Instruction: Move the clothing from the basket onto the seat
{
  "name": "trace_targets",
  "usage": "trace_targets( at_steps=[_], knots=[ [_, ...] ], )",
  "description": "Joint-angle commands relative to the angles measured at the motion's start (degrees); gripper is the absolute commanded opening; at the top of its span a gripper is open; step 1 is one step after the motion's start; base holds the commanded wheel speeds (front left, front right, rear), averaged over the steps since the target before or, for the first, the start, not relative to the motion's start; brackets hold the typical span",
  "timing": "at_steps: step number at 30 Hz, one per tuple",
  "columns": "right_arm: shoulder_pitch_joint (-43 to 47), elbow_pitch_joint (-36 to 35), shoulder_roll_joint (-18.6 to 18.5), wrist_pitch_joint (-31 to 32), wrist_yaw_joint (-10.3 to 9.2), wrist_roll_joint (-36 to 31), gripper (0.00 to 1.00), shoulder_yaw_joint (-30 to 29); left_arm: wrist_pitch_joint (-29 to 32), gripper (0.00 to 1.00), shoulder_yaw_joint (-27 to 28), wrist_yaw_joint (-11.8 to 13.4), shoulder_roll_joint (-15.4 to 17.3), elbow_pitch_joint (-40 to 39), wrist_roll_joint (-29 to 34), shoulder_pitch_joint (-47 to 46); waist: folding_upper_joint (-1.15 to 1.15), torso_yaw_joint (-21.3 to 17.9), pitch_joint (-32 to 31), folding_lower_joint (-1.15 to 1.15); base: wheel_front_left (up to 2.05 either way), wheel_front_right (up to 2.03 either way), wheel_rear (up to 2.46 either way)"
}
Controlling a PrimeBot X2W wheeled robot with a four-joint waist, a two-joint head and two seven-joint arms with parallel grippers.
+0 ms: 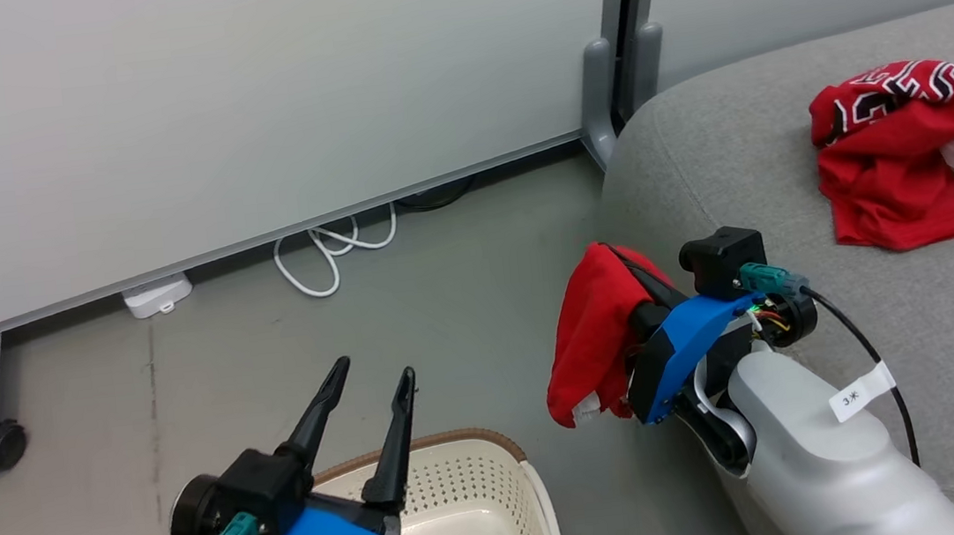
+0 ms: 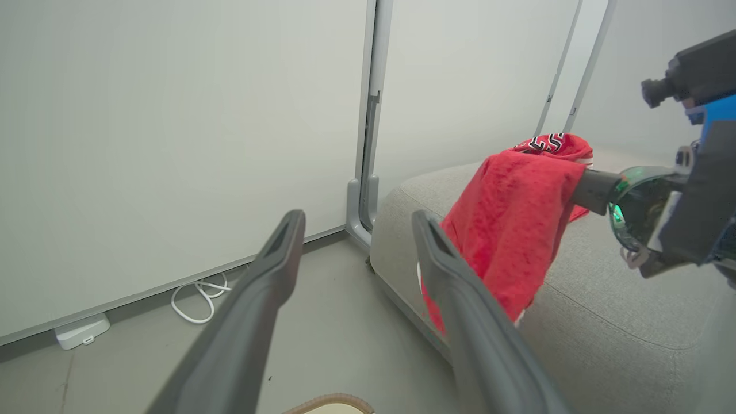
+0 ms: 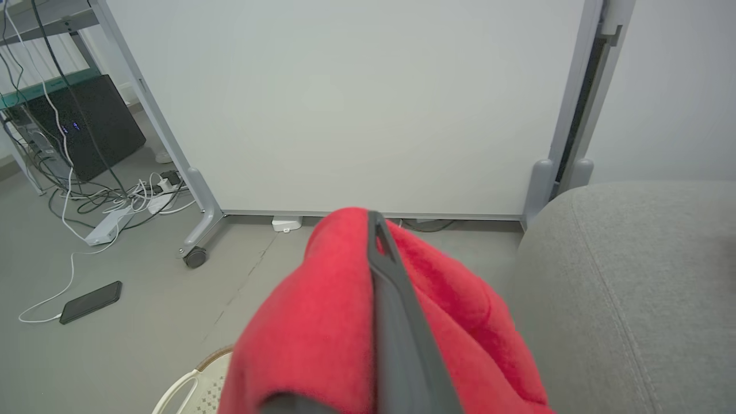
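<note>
Grey seat (image 1: 787, 182) at right. Cream basket (image 1: 473, 481) on floor, lower left. Lettered red garment (image 1: 899, 152) crumpled on seat cushion. Second red garment (image 1: 595, 335) hangs beside seat's edge, clear of basket, pinched in closed right gripper (image 3: 375, 224). Left gripper (image 1: 374, 369) above basket rim, fingers spread, empty.

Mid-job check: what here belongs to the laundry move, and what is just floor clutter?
Job: red garment shut in the right gripper; lettered red garment lying on the grey seat; cream basket.
Lying about: white cable, white box, black phone on the floor, wheeled partition.
</note>
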Motion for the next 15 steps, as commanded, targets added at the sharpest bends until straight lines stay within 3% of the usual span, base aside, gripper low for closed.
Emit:
trace_targets(
  at_steps=[1, 8, 15],
  knots=[
    [0.7, -0.7, 0.1, -0.3, 0.03, 0.0, 0.0, 0.4, -0.2, 1.0, 1.9, 0.2, -0.1, -1.2, 1.4, 2.1, 0.0, -1.6, 0.3, 0.0, 0.0, 0.0, 0.0],
    [0.8, -2.7, 0.2, 0.1, 0.03, 0.9, 0.0, 2.2, -0.2, 1.0, 11.3, -1.3, -2.5, -5.4, 7.3, 10.4, 0.0, -7.0, 1.7, 0.0, 0.0, 0.0, 0.0],
    [1.7, -5.2, 0.0, 0.2, 0.03, 1.5, 0.0, 2.7, -0.2, 1.0, 16.3, -4.4, -4.9, -5.6, 11.6, 12.8, 0.0, -12.0, 3.5, 0.0, 0.0, 0.0, 0.0]
  ],
)
